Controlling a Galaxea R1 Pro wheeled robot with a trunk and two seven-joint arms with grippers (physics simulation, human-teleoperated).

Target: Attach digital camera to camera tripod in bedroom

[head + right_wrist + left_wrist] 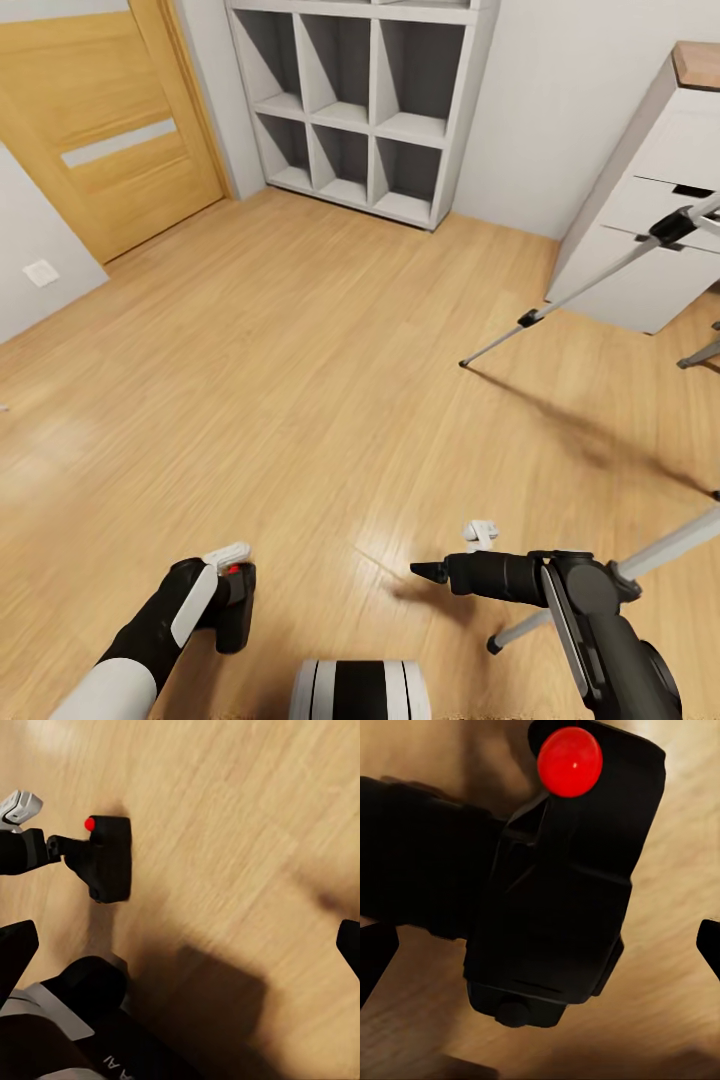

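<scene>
The digital camera [238, 608], a small black box with a round red button [234, 570], hangs just above the wood floor at the lower left. My left gripper [222, 590] is shut on it. In the left wrist view the digital camera [562, 892] is close up, with its red button [570, 761] at one end. The right wrist view shows the same camera [112, 859] held over the planks. The camera tripod [590, 290] stands at the right, one silver leg slanting to the floor and another leg [660, 548] passing my right arm. Its head is out of view. My right gripper [432, 572] is open and holds nothing.
This is the bedroom: a wooden door [100, 130] at the back left, white cube shelves [360, 100] against the far wall, and a white desk with drawers [660, 200] at the right behind the tripod. Open plank floor [300, 380] lies ahead.
</scene>
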